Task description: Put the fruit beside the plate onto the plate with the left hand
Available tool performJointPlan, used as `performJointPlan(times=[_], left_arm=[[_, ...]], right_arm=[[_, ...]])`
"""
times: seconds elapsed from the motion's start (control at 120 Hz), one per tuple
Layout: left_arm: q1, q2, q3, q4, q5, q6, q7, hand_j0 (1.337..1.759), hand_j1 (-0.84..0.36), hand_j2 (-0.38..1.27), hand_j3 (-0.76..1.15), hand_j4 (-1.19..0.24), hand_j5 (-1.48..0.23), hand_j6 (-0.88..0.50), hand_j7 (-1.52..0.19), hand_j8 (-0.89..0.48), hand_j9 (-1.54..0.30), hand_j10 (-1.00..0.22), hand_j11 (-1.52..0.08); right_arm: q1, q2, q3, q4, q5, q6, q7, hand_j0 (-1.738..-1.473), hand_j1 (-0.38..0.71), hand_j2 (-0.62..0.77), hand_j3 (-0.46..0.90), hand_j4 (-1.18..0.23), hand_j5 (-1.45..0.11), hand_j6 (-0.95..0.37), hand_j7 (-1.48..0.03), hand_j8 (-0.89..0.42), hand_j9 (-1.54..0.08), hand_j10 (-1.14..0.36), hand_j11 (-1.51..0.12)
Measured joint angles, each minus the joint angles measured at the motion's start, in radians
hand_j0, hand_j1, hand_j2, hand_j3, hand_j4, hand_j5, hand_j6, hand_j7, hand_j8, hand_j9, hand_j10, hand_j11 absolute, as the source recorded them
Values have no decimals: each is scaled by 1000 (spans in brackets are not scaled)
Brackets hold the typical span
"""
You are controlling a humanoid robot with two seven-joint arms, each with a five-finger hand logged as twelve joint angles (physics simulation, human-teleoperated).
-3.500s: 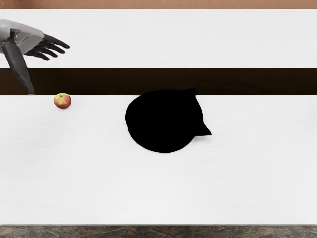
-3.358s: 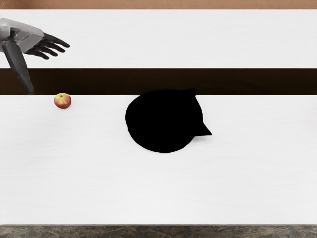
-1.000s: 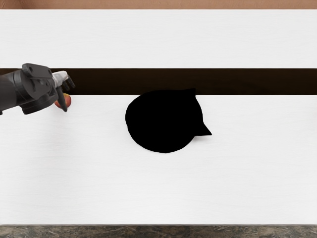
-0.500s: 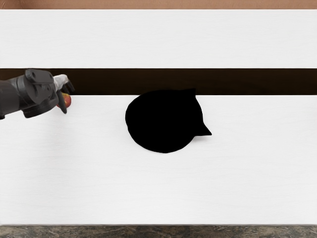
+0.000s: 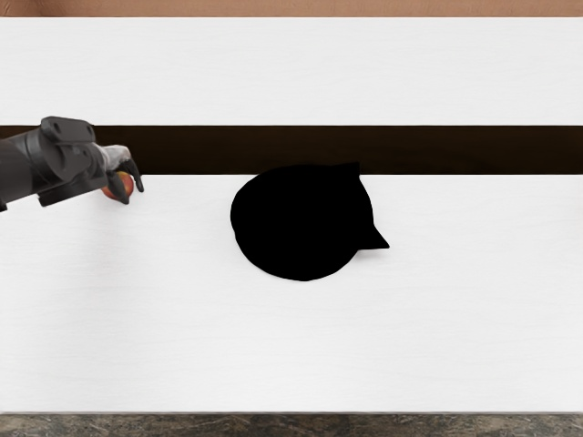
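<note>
A small red and yellow fruit (image 5: 119,188) lies on the white table at the far left, mostly covered by my left hand (image 5: 117,177). The dark fingers (image 5: 134,175) curl down around the fruit, and only a sliver of it shows between them. The hand's arm enters from the left edge. The black plate (image 5: 301,223), round with a pointed bit at its right side, lies at the table's middle, well to the right of the fruit. The right arm does not show.
A dark gap (image 5: 364,150) runs across the table behind the plate and the hand, splitting the white surface (image 5: 291,346) into a near and a far part. The table's front edge is at the bottom.
The left hand came down from the far table part onto the fruit. In the last half second its fingers closed further around the fruit, and the fruit sits about where it was.
</note>
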Motion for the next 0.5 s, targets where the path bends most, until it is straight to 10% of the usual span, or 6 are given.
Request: performJointPlan(times=[0.275, 0.5], left_arm=[[-178, 172, -82, -58, -3, -258, -1, 1650, -544, 524, 0, -822, -1128, -189, -1184, -185, -1167, -475, -1137], [-233, 227, -471, -82, 19, -405, 9, 1648, -498, 458, 0, -841, -1155, -241, -1176, -205, -1171, -529, -1175]], right_arm=[[0, 0, 0, 0, 0, 0, 0, -1658, -335, -2, 0, -11, -15, -11, -15, -11, -15, -11, -15], [0, 0, 0, 0, 0, 0, 0, -1658, -335, -2, 0, -11, -15, -11, -15, -11, -15, -11, -15]])
